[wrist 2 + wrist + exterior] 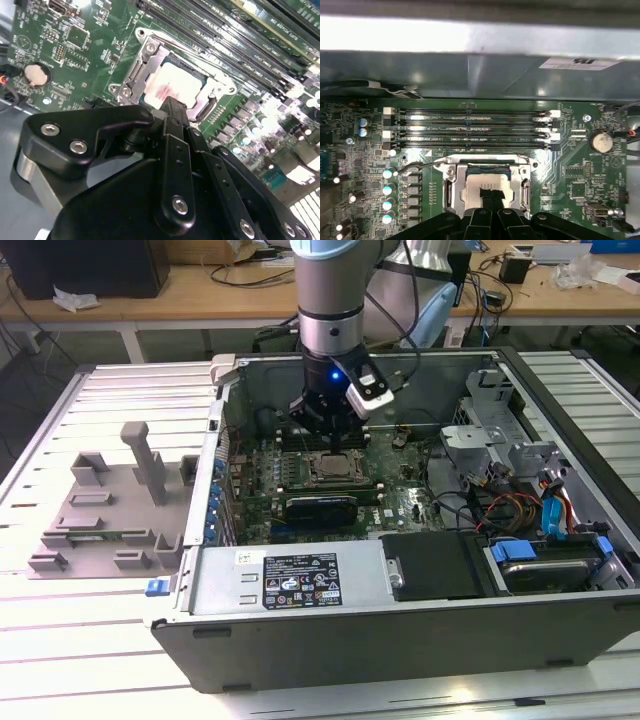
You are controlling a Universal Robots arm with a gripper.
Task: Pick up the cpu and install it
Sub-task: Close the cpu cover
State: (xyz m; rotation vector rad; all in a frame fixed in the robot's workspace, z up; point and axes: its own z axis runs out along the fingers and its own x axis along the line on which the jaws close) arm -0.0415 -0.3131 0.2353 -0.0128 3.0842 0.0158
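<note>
Now the gripper (171,104), fingers (174,131) together, hangs just over the cpu (174,81).

Pincer (172,107) low over socket (131,75); memory slots (470,131) and case wall (470,75) close beside.

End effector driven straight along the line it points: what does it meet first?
Most likely the cpu, silver top up in the motherboard socket, directly ahead of the end effector; whether any gap remains is unclear.
</note>
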